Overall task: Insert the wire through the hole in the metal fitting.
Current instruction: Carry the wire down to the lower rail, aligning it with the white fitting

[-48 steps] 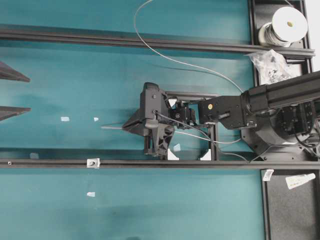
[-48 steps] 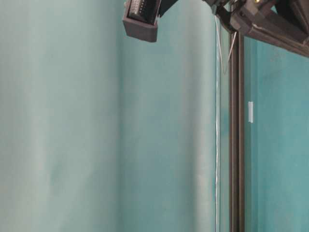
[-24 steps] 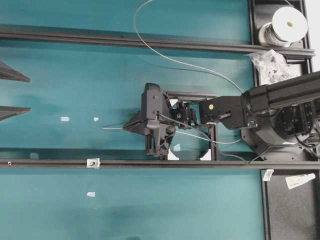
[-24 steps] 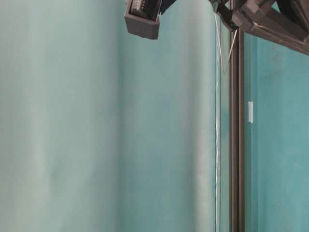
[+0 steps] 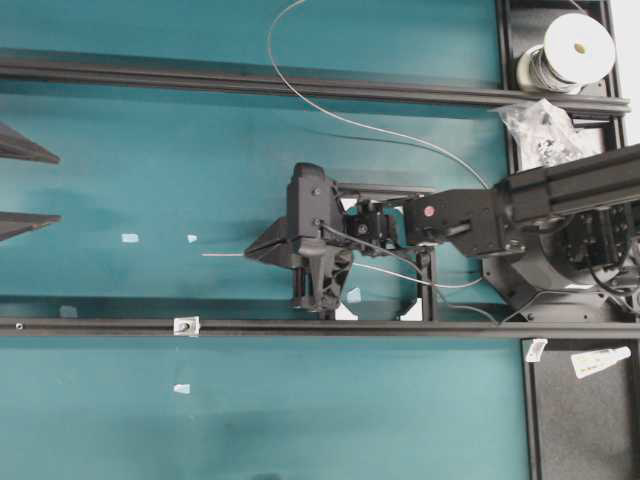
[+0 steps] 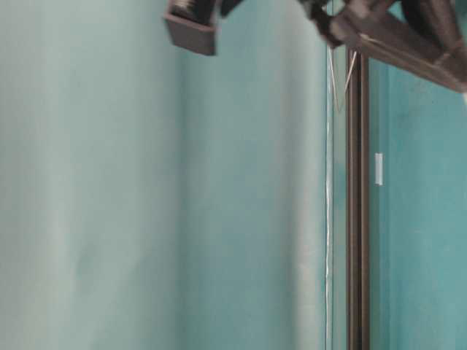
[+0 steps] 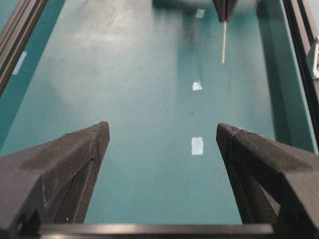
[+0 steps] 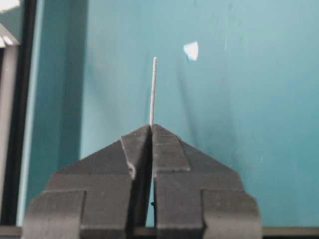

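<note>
My right gripper [image 5: 252, 253] [image 8: 151, 127] is shut on the thin silver wire [image 5: 225, 254] [image 8: 152, 89]. A short straight free end sticks out to the left past the fingertips. Behind the gripper the wire [image 5: 300, 95] curves up and away over the far rail. The small silver metal fitting [image 5: 185, 325] sits on the near rail, left of and below the wire tip; its hole is too small to make out. My left gripper [image 5: 58, 188] [image 7: 162, 132] stands open at the far left with nothing between its fingers. It faces the wire [image 7: 224, 47], and the fitting [image 7: 314, 57] shows at that view's right edge.
Two black rails [image 5: 250, 85] [image 5: 300, 327] cross the teal table. White tape scraps [image 5: 130, 238] [image 5: 191, 238] [image 5: 181, 388] lie on the mat. A wire spool [image 5: 575, 50], a plastic bag [image 5: 540, 130] and a white tube [image 5: 600, 360] lie at the right.
The right gripper has shifted slightly and risen toward the top of the table-level view, still gripping the wire. The left gripper has not moved.
</note>
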